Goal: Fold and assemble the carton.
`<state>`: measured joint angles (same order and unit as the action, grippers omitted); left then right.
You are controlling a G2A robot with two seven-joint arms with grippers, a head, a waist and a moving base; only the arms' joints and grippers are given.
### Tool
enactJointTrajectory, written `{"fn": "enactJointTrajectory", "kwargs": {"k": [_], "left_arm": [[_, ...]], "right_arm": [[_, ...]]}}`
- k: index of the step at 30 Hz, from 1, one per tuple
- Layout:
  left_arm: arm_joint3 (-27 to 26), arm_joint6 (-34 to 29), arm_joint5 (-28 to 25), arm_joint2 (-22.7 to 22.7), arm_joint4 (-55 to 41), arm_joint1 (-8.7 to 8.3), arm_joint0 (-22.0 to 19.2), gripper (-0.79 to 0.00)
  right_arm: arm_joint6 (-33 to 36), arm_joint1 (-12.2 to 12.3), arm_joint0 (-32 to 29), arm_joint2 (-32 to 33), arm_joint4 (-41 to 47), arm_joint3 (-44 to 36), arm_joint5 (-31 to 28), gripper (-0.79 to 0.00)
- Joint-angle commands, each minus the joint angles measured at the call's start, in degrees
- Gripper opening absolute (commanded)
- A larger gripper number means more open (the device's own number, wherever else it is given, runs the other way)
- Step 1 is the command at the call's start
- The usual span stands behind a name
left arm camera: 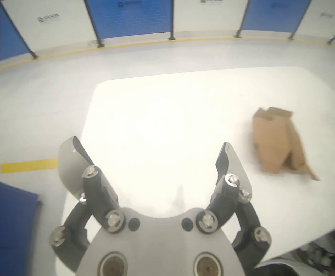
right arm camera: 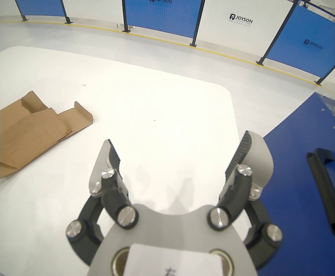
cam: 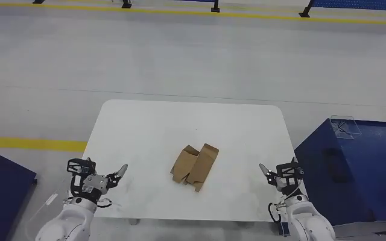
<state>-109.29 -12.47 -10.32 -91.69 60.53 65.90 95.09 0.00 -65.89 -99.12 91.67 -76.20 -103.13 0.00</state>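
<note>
Left gripper (left arm camera: 150, 143): I'm seeing its jaws spread wide, gripping nothing, hovering over the table's (cam: 151, 132) near left corner.
Right gripper (right arm camera: 178, 138): I'm reading it spread wide too, holding nothing, sitting at the near right edge.
Carton (cam: 195, 165): lying flattened mid-table, between both grippers, well apart from each.

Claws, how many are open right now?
2: the left claw over the table's near left corner, the right claw over its near right corner; the carton lies between them, touching neither.

Factory-style lab hall: pale floor (cam: 181, 54), yellow floor line (cam: 36, 144), blue-and-white partition panels (right arm camera: 162, 15).
</note>
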Motion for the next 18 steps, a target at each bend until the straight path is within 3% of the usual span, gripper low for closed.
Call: {"fn": "enactJointTrajectory", "kwargs": {"k": [1, 4, 11, 15, 18], "left_arm": [[-0.94, -8.2, -3.24, 0.24, -11.42, 0.0, -2.56, 0.0], [-0.4, -21.06, -5.71, 2.37, -23.2, -0.15, -8.28, 0.0], [7.74, -32.48, -6.74, 15.67, -28.0, 0.84, -24.45, 0.0], [11.86, -36.14, -5.2, 20.21, -31.27, 1.46, -29.23, 0.0], [13.6, -38.8, -3.6, 21.25, -32.97, 1.58, -30.66, 0.0]], "right_arm": [[0.0, 0.0, 0.0, 0.0, 0.0, 0.0, 0.0, 0.0], [0.0, 0.0, 0.0, 0.0, 0.0, 0.0, 0.0, 0.0], [0.0, 0.0, 0.0, 0.0, 0.0, 0.0, 0.0, 0.0], [0.0, 0.0, 0.0, 0.0, 0.0, 0.0, 0.0, 0.0], [0.0, 0.0, 0.0, 0.0, 0.0, 0.0, 0.0, 0.0]]}}
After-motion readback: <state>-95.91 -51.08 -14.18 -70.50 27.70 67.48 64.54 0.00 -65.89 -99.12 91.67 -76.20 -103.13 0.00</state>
